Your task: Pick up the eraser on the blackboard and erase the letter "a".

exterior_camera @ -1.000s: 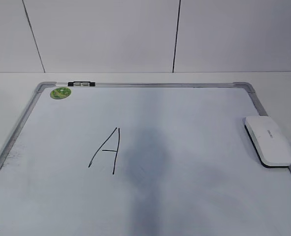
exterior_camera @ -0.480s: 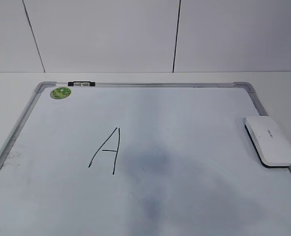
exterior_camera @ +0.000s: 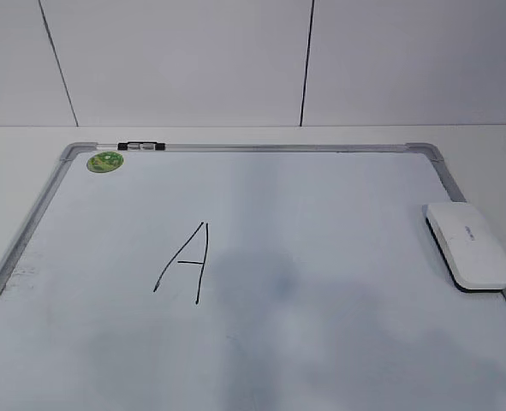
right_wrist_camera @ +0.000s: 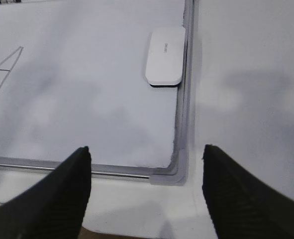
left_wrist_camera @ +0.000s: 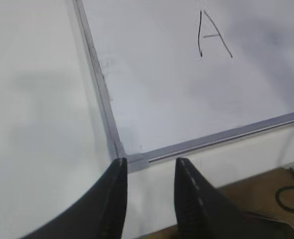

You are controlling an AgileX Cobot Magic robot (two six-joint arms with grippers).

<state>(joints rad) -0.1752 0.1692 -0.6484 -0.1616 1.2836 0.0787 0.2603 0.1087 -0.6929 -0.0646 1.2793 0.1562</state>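
Note:
The blackboard (exterior_camera: 321, 197) is a white board with a grey frame lying flat on the table. The white eraser (exterior_camera: 467, 244) rests on it at its right edge, and also shows in the right wrist view (right_wrist_camera: 165, 56). No lowercase "a" shows in any view. Only a tall capital "A" (exterior_camera: 187, 261) is written at left centre, with a faint grey smudge (exterior_camera: 257, 274) to its right. My left gripper (left_wrist_camera: 149, 162) is open and empty above the board's near left corner. My right gripper (right_wrist_camera: 146, 149) is wide open and empty above the near right corner. Neither gripper shows in the exterior view.
A round green sticker (exterior_camera: 105, 161) sits at the board's far left corner, next to a small black clip (exterior_camera: 139, 146) on the far frame. A white panelled wall stands behind the table. A dark cable (left_wrist_camera: 288, 199) lies below the table's near edge.
The dark shadow over the middle and near part of the board has faded. The eraser and the writing have not moved.

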